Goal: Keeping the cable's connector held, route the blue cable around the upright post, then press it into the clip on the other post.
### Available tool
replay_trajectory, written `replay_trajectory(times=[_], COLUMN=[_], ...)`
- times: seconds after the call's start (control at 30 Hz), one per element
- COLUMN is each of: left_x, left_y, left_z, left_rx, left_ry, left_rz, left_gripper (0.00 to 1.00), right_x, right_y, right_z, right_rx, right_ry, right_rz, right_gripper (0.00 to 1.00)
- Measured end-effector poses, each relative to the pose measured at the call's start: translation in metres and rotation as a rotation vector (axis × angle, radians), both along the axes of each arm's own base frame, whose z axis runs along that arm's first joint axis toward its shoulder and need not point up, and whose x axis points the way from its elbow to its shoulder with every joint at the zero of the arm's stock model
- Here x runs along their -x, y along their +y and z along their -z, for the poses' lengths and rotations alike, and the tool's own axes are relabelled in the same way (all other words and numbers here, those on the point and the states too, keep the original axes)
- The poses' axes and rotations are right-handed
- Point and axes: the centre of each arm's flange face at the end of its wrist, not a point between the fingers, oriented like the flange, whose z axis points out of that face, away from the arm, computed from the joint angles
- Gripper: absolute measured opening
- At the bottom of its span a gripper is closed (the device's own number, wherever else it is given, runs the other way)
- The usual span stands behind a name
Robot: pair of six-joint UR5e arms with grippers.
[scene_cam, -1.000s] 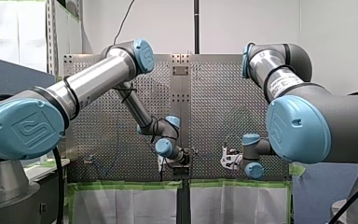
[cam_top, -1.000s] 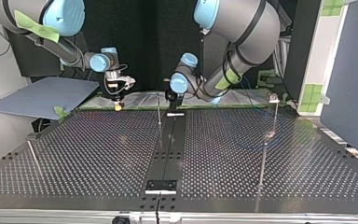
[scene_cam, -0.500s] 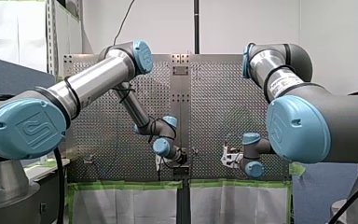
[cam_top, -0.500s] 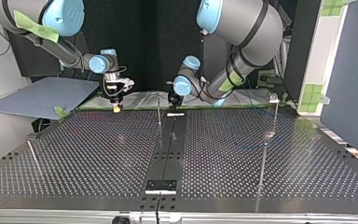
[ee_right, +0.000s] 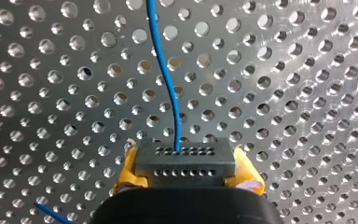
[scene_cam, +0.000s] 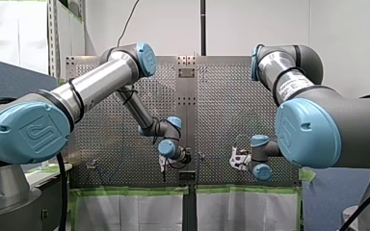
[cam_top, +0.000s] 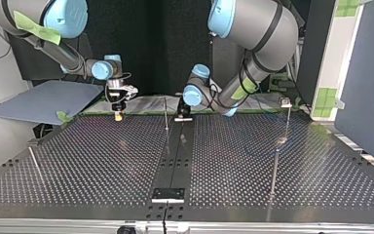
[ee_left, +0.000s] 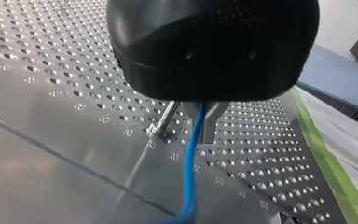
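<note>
Blue cable [ee_left: 191, 168] at left gripper [ee_left: 203, 123], just beside post [ee_left: 168, 116]; grip there impossible to tell. Lead round post low and taut, without jerking connector [ee_right: 185, 161], pinched in right gripper's [ee_right: 185, 169] yellow pads [ee_right: 127, 170] well away from post.

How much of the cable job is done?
Done: my right end effector grips the connector. In hand: the blue cable runs from my left end effector beside the upright post, not visibly around it. Left: rounding the post, then pressing it into the clip.
</note>
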Motion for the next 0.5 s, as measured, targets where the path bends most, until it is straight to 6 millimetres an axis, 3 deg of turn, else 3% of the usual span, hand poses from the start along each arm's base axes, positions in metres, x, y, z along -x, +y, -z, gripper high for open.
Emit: replay_trajectory(times=[0.3, 0.5], left_x=[-0.0022, -0.004], left_y=[0.0018, -0.0012], left_z=[-0.0005, -0.0026], left_rx=[-0.011, -0.024], left_ry=[-0.011, -0.047], left_rz=[-0.003, -0.001], left_gripper=[0.11, 0.11], right_x=[-0.0003, -0.0011], right_y=[-0.0051, -0.0103], right_z=[-0.0035, -0.0074], right_rx=[0.008, 0.018], right_ry=[-0.007, -0.011], right_rz=[0.001, -0.001], right_gripper=[0.0, 0.0])
